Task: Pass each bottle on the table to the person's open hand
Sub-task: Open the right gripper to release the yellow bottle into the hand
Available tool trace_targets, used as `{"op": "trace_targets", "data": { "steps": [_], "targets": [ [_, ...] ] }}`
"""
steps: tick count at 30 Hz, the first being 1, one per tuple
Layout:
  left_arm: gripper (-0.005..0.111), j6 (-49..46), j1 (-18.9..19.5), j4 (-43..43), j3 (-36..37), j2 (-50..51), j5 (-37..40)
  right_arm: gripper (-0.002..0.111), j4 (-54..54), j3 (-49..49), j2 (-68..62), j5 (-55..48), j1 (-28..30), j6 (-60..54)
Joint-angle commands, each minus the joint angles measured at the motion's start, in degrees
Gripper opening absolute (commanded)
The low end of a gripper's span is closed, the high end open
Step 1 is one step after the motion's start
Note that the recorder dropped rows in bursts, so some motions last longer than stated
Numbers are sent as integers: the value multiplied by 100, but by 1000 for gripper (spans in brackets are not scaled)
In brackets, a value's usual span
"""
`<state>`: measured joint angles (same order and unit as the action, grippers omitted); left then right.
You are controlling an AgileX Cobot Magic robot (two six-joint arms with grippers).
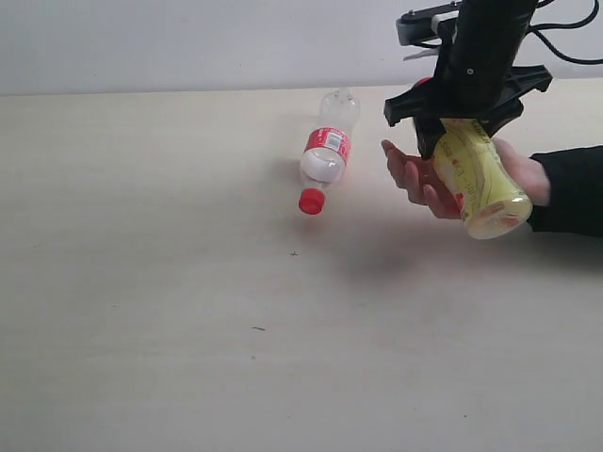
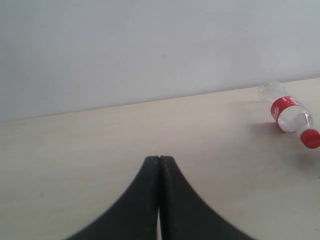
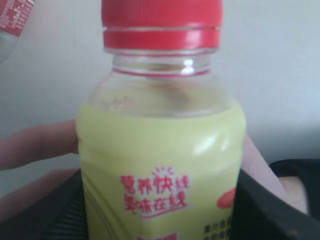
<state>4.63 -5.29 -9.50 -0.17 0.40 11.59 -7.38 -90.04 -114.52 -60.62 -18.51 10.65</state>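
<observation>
Two bottles: our right hand (image 1: pixel 462 127) clasps the yellow bottle (image 1: pixel 482 184) round its body; we judge it heavy, slick. Small bottle (image 1: pixel 326 158) lies at its nine o'clock; left hand (image 2: pixel 160 165) clenched.

We saw bright, even, soft light; faint shadows beside the small bottle (image 1: pixel 325 160) on the table (image 1: pixel 141 330); close-up yellow bottle (image 3: pixel 160 160) looked slightly blurred, with small glare

The table (image 1: pixel 170 339) is open except the small bottle (image 1: pixel 326 160) lying near, seemingly clear of, the person's palm (image 1: pixel 415 179).
</observation>
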Motion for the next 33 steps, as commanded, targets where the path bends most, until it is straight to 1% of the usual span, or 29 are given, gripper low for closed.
{"op": "trace_targets", "data": {
  "steps": [1,4,7,10,15,18,22,24,26,33],
  "targets": [
    [0,-7,20,-17,17,-40,-50,0,-226,-32,-104,62,51,-16],
    [0,-7,20,-17,17,-40,-50,1,-226,-32,-108,207,51,-6],
    [0,-7,20,-17,17,-40,-50,10,-226,-32,-108,243,51,-6],
    [0,-7,20,-17,17,-40,-50,24,-201,-32,-108,226,51,-6],
    [0,-7,20,-17,17,-40,-50,50,-174,-32,-108,211,51,-6],
    [0,-7,20,-17,17,-40,-50,62,-144,-32,-108,211,51,-6],
    [0,-7,20,-17,17,-40,-50,75,-155,-32,-108,211,51,-6],
    [0,-7,20,-17,17,-40,-50,78,-155,-32,-108,211,51,-6],
    [0,-7,20,-17,17,-40,-50,79,-155,-32,-108,211,51,-6],
    [0,-7,20,-17,17,-40,-50,80,-176,-32,-13,211,51,-6]
  ]
}}
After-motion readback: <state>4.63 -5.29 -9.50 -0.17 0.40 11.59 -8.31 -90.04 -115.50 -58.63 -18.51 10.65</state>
